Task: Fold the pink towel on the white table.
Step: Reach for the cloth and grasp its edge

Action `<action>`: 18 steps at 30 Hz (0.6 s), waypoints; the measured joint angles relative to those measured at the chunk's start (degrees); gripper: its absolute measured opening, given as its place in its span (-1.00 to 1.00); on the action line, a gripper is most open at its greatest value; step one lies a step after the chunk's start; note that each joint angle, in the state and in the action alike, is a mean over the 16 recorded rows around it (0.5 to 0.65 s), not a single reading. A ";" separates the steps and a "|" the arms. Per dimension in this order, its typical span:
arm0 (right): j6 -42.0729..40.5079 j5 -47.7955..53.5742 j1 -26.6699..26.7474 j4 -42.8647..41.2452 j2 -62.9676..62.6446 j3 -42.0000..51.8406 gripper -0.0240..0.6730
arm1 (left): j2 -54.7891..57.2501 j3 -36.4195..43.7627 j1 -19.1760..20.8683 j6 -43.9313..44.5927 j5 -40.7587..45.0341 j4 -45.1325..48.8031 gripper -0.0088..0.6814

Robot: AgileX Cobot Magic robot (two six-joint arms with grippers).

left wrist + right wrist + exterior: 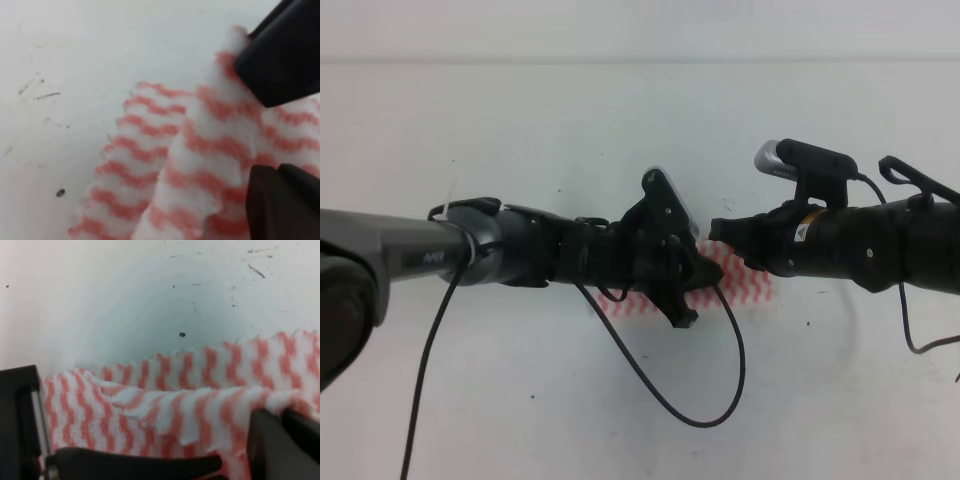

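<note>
Pink towel mid-bench, between both arms. Left end effector clenched on lifted towel edge; right end effector also pinching raised edge. Fold under way: one layer overlapping lower layer, not yet laid flat or released.

Pink towel: thin cloth, pink-red and white wavy zigzag stripes, scalloped edges. We note it lying near middle of white table, well clear of all table edges, mostly hidden in high view. In left wrist view we see upper layer raised and doubled over flat lower layer. In right wrist view we see same: rumpled top layer over flat layer.

White table: broad, flat, plain white, small dark specks and scuffs.
</note>
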 joint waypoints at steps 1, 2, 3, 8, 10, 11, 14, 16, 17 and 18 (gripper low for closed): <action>0.00 0.00 0.00 0.00 0.00 0.00 -0.98 | 0.18 -0.19 -0.03 0.22 -0.10 -0.28 -0.99; 0.00 0.00 0.00 0.00 0.00 0.00 -0.98 | 0.40 -0.36 -0.05 0.43 -0.23 -0.52 -0.99; 0.00 0.00 0.00 0.00 0.00 0.00 -0.98 | 0.55 -0.57 -0.08 0.68 -0.37 -0.83 -0.99; 0.00 0.00 0.00 0.00 0.00 0.00 -0.98 | 1.26 -1.63 -0.14 1.43 -1.07 -2.00 -0.99; 0.00 0.00 0.00 0.00 0.00 0.00 -0.98 | 1.46 -2.00 -0.14 1.56 -1.31 -2.32 -0.99; 0.00 0.00 0.00 0.00 0.00 0.00 -0.98 | 1.54 -2.16 -0.14 1.62 -1.47 -2.42 -0.99; 0.00 0.00 0.00 0.00 0.00 0.00 -0.98 | 1.61 -2.57 -0.15 1.79 -1.80 -2.78 -0.99; 0.00 0.00 0.00 0.00 0.00 0.00 -0.98 | 1.59 -2.74 -0.15 1.93 -2.06 -2.96 -0.99; 0.00 0.00 0.00 0.00 0.00 0.00 -0.98 | 1.59 -2.79 -0.15 2.03 -2.23 -3.10 -0.99; 0.00 0.00 0.00 0.00 0.00 0.00 -0.98 | 1.56 -2.84 -0.16 2.15 -2.36 -3.31 -0.99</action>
